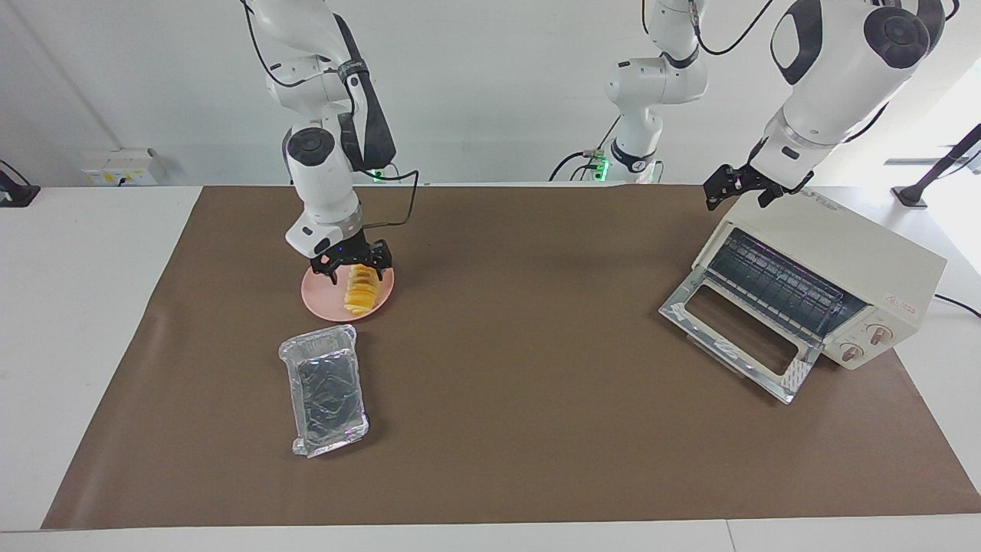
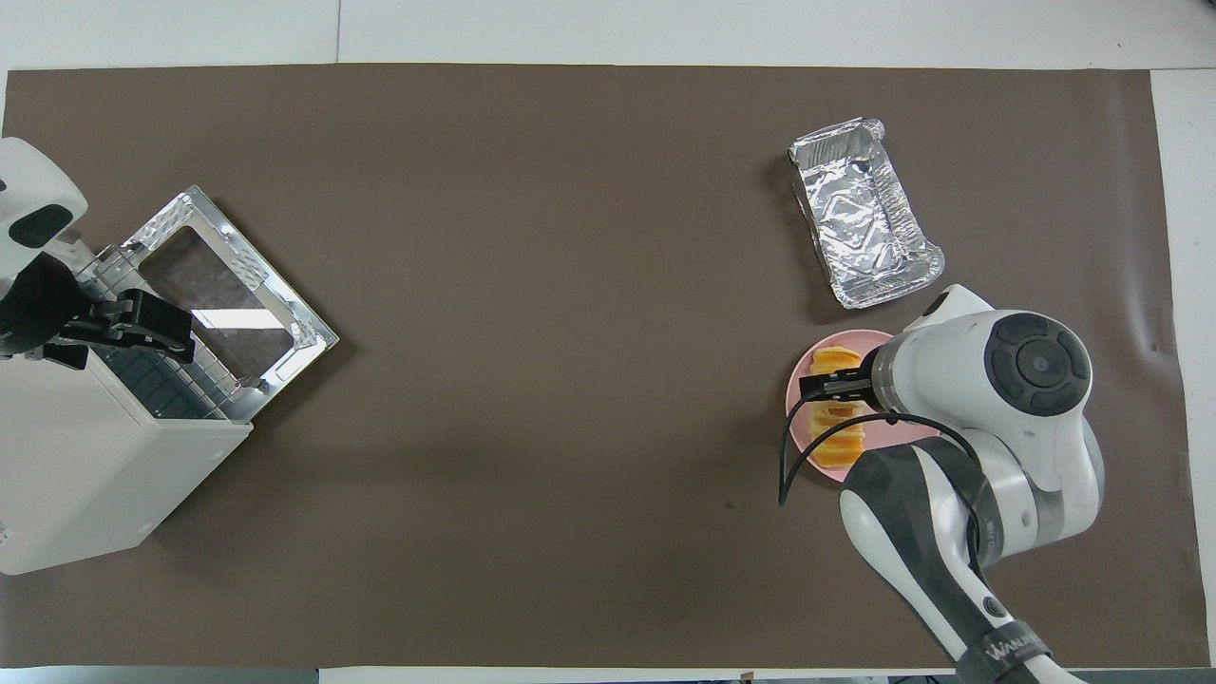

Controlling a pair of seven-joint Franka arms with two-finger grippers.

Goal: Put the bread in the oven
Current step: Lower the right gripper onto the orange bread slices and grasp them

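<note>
The golden ridged bread [image 1: 358, 293] lies on a round pink plate [image 1: 320, 300] toward the right arm's end of the table. My right gripper [image 1: 353, 264] is low over the end of the bread that is farther from the robots, with its fingers open on either side of it. In the overhead view the right gripper [image 2: 829, 386] covers part of the bread [image 2: 836, 443]. The cream-white oven [image 1: 858, 253] stands at the left arm's end with its glass door [image 1: 736, 337] dropped open and its rack showing. My left gripper [image 1: 738, 192] hangs open and empty over the oven's top.
A crinkled silver foil tray [image 1: 326, 387] lies on the brown mat [image 1: 536, 383], farther from the robots than the plate; it also shows in the overhead view [image 2: 863, 223]. The oven [image 2: 85, 475] and its open door [image 2: 228, 285] are at the left arm's end of the mat.
</note>
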